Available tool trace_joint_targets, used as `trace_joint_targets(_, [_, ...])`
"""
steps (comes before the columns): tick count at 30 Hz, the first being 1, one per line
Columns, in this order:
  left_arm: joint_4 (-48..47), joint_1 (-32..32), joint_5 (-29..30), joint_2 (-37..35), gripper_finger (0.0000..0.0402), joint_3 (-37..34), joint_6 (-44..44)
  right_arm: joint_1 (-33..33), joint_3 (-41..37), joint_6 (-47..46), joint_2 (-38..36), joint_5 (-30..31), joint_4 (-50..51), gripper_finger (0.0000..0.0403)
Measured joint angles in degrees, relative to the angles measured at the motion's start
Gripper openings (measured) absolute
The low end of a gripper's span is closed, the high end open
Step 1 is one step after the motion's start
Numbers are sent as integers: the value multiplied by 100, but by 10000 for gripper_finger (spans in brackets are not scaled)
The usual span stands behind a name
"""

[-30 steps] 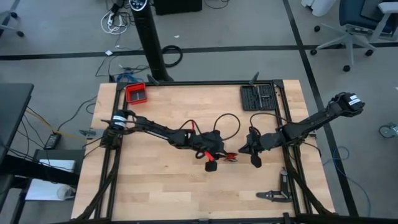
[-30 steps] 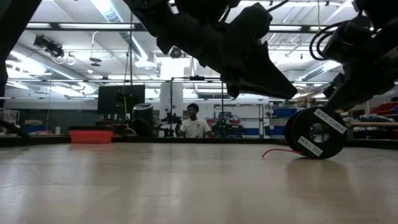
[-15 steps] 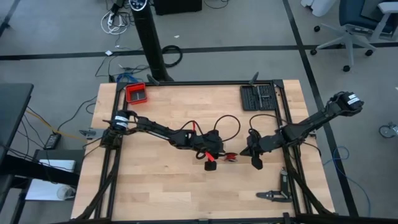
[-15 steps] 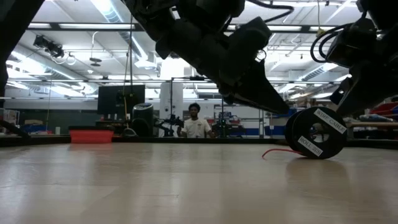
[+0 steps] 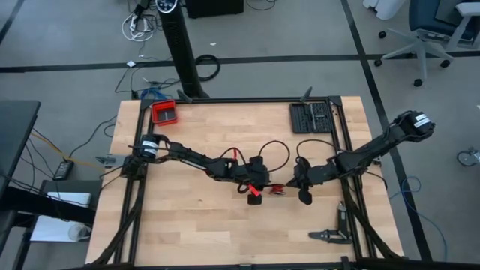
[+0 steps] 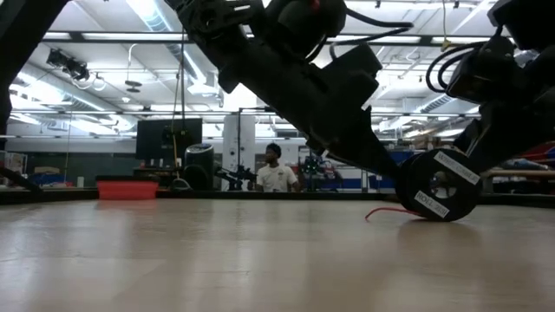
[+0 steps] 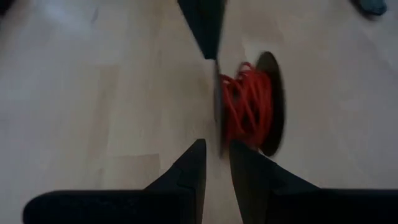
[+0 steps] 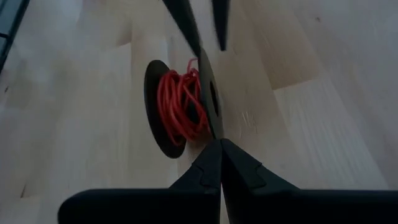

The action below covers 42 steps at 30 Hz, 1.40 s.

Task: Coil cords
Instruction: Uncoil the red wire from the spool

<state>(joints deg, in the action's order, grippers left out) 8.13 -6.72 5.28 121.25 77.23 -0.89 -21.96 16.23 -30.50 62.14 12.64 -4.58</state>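
A small black spool wound with thin red cord stands on its rims on the table's middle. A loose red cord end trails on the wood beside it. My left gripper reaches the spool from the table's left, nearly shut around one flange. From the table's right, my right gripper comes in shut, its tips at that same flange. My left gripper has the rim of one spool flange between its two fingers, one finger on each face. The fingers slant down from the table's left. The spool stays upright on the table. My right gripper's shut fingertips meet the opposite rim of that flange, slanting down from the table's right; they do not pinch it.
A red tray sits at the far left corner and a black tool rack at the far right. A black cable loop arches in the air from my left arm. A small tool lies near the front right. A person sits far behind the table.
My left gripper has tipped downward and sunk toward the spool, its fingers coming down onto the flange. The spool has stayed standing in place.
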Motion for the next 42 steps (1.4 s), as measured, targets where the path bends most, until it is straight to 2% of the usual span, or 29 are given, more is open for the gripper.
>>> trace_joint_targets(11, [3, 1, -42, 0, 76, 0, -9, 4, 330, 273, 517, 297, 12, 4])
trace_joint_targets(22, [-26, 2, -25, 0, 76, 0, -27, 4, 332, 250, 376, 294, 228, 3])
trace_joint_targets(28, [-31, 24, 11, 0, 76, 0, -93, -2, 332, -356, 230, -103, 1096, 2])
trace_joint_targets(32, [-28, 73, 23, 0, 76, 0, -184, -4, 332, -529, 237, -535, 892, 5])
trace_joint_targets(42, [54, 101, 2, 0, 76, 0, -189, 46, 332, -378, 237, -605, 430, 3])
